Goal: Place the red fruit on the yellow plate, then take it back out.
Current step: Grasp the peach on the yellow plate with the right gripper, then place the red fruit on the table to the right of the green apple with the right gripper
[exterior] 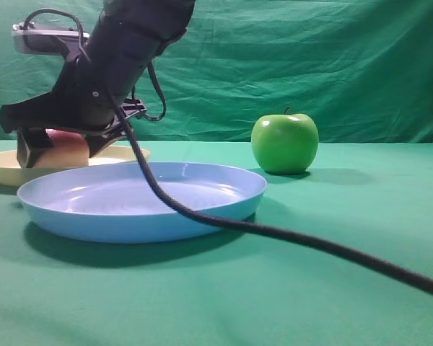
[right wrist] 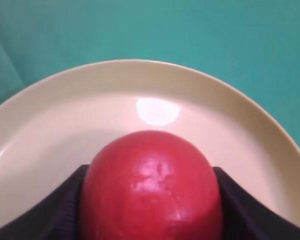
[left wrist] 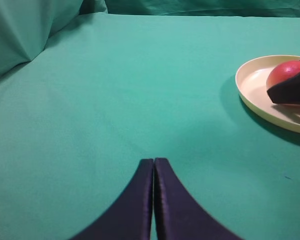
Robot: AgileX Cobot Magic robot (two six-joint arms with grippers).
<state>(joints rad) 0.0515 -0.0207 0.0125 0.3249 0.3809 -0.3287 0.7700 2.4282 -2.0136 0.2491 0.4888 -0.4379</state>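
Note:
The red fruit (right wrist: pixel 152 187) sits low over the middle of the yellow plate (right wrist: pixel 115 85); whether it rests on the plate I cannot tell. My right gripper (right wrist: pixel 150 200) is shut on it, a dark finger pressed against each side. In the exterior view that gripper (exterior: pixel 63 148) has reached across to the far left, where it covers most of the fruit (exterior: pixel 61 150) above the plate's rim (exterior: pixel 0 169). My left gripper (left wrist: pixel 154 162) is shut with nothing in it, above bare green cloth. From there the plate (left wrist: pixel 255 85) and the fruit (left wrist: pixel 285 72) lie to the right.
A larger light-blue plate (exterior: pixel 141 216) lies in front of the yellow one. A shiny green apple (exterior: pixel 284 143) stands at the back, right of centre. The right arm's black cable (exterior: pixel 274 232) trails across the blue plate and the cloth to the right.

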